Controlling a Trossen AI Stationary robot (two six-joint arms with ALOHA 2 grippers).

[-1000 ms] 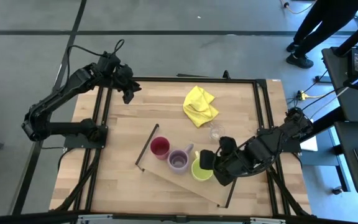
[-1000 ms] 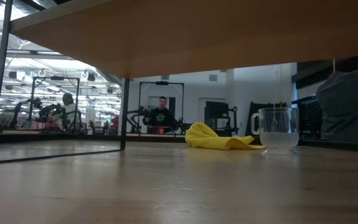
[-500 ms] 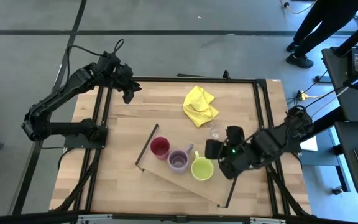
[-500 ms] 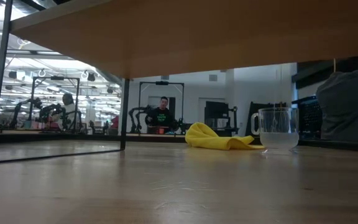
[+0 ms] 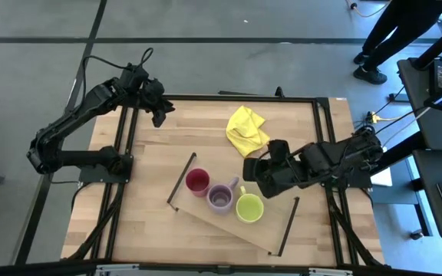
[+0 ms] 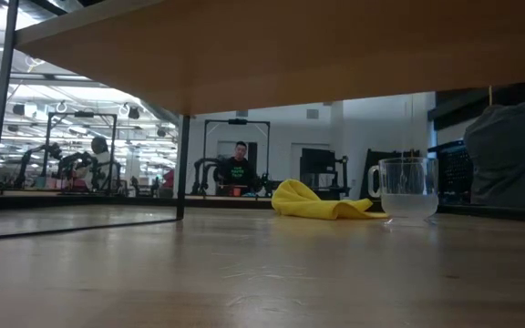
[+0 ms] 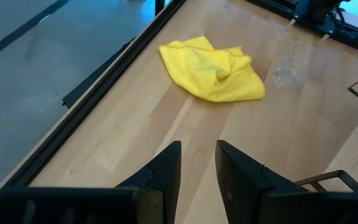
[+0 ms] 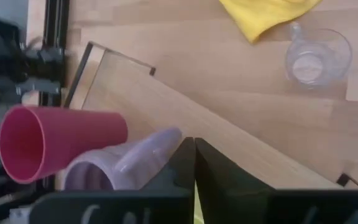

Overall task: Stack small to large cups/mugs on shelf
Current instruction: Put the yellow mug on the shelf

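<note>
- The long light-wood shelf board [image 5: 229, 222] with thin black end rails lies diagonally across the lower middle of the high view, on the larger wooden tabletop [image 5: 313, 130].
- Three vessels stand in a row on the shelf board: a red plastic cup [image 5: 197, 182] at the left, a purple mug [image 5: 221, 198] in the middle and a yellow-green mug [image 5: 249, 208] at the right.
- The clear glass tumbler with a handle [image 6: 406, 189] stands on the tabletop off the shelf board, just right of the crumpled yellow cloth [image 6: 322, 202] in the low view.
- The right gripper [image 5: 253, 170] hangs above the table in the centre-right of the high view, just above the yellow-green mug; its dark fingers [image 8: 209, 168] are pressed together and hold nothing.
- The left gripper [image 7: 196, 165] waits at the upper left corner of the table, its fingers a narrow gap apart and empty.
- Legs of a person [image 5: 386, 38] show at the upper right of the high view.
</note>
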